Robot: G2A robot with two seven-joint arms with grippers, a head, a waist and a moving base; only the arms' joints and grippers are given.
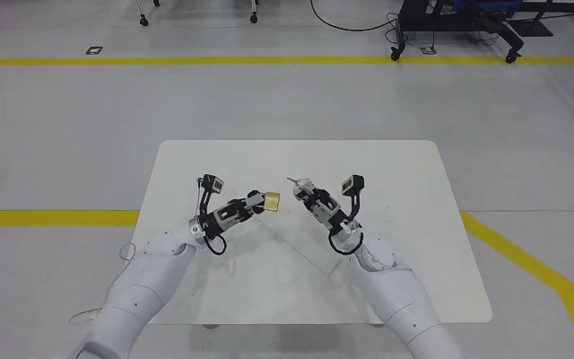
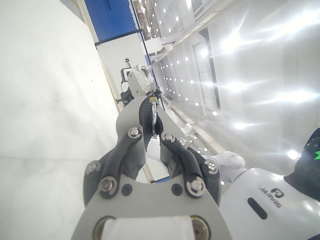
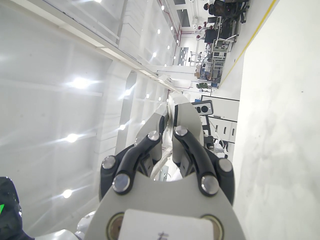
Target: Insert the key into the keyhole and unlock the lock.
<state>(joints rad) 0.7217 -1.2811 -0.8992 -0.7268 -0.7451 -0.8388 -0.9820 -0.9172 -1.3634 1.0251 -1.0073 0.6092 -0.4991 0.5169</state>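
Top view: the left jaws, just left of frame centre above the table point(image 1: 395, 170), are closed on the brass lock point(image 1: 269, 202), whose body juts out to the right. The right jaws, just right of centre, are drawn narrow and pinch the key point(image 1: 295, 184), its thin tip pointing to the upper left. Key and lock are near each other but apart, with bare table showing between them, and the key is outside the lock. In the right wrist view, a flat metal piece sits clamped between the pads.
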